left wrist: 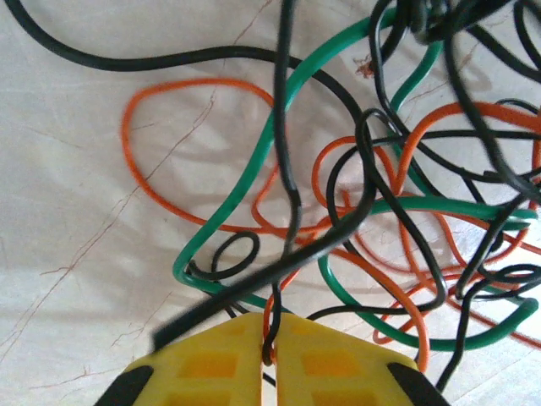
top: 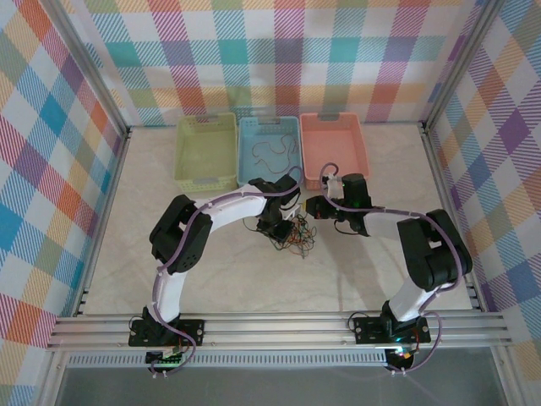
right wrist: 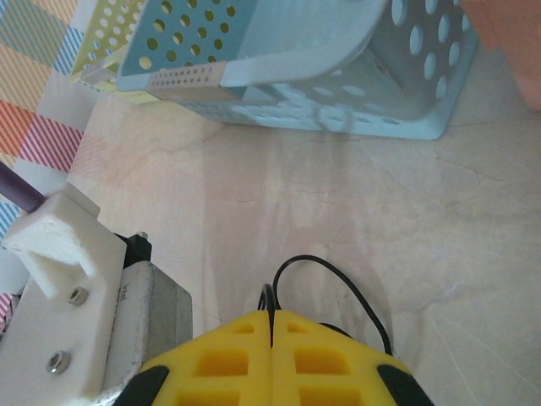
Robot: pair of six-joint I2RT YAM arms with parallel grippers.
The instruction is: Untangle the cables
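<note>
At the middle of the worktop [top: 245, 288], just near of the blue basket [top: 269, 173], the cables [top: 294, 241] are heaped in a tangle of black, orange and green strands. The left fingers [left wrist: 211, 364] are closing on a black strand [left wrist: 292, 194] at the heap's edge, perhaps an orange one too. The right fingers [right wrist: 220, 364] are closed tight on a black cable [right wrist: 338, 279], its loop seen beyond the tips. Both grips are judged placed so that strands can be drawn apart.
</note>
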